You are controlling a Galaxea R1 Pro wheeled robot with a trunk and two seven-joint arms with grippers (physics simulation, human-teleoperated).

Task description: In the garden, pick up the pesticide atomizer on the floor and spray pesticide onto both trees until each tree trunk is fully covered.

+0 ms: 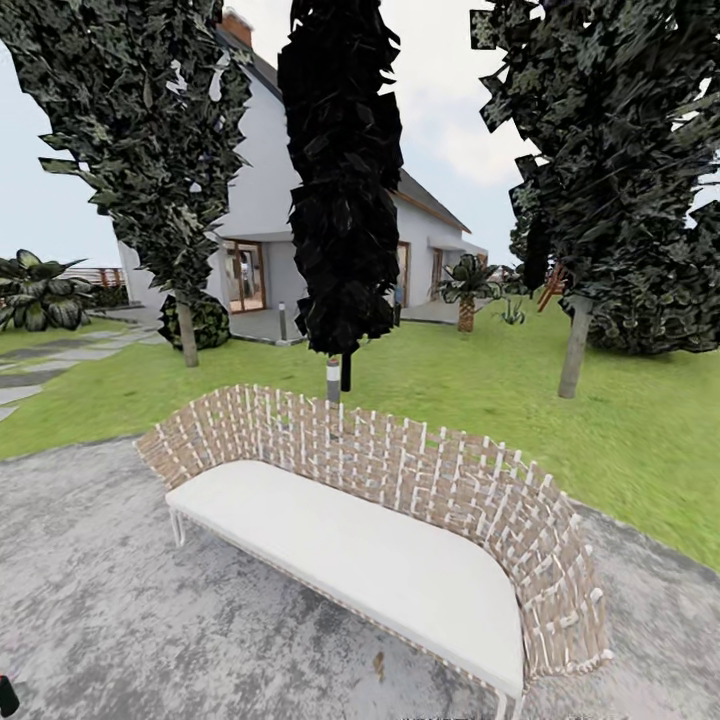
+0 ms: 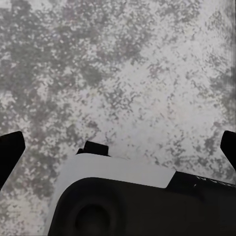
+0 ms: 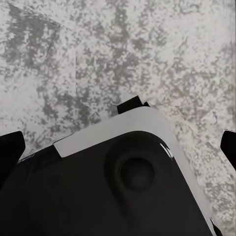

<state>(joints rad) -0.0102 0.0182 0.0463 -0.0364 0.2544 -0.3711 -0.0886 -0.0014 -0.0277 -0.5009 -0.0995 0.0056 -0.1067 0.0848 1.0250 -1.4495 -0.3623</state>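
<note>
Take the woven bench (image 1: 400, 520) as your landmark; it sits on the grey paved patch (image 1: 90, 600) right in front of you, its back turned to the lawn (image 1: 450, 390).

Beyond the bench's left end stands the first tree (image 1: 150, 130), its bare trunk (image 1: 187, 335) rising from the grass near a round shrub (image 1: 205, 320). Straight behind the middle of the bench is a narrow, near-black cypress (image 1: 340, 180) with a short lamp post (image 1: 333, 382) at its foot; that one is not your target. Beyond the bench's right end the second tree (image 1: 610, 150) leans a little on its pale trunk (image 1: 574, 345). The house (image 1: 270, 200) closes the view behind the first tree and the cypress.

What is likely the atomizer only just shows from here, a dark object at the bottom left edge of the head view, on the floor to the left of the bench. You likely need to look to the left before you can pick it up.

Your arms hang low, presumably stowed for driving. The left gripper (image 2: 118, 147) points down at bare paving, its dark fingertips wide apart at the frame edges, holding nothing. The right gripper (image 3: 118, 147) is the same: spread wide, empty, over paving. Both trunks are well beyond the bench, far from either gripper.
</note>
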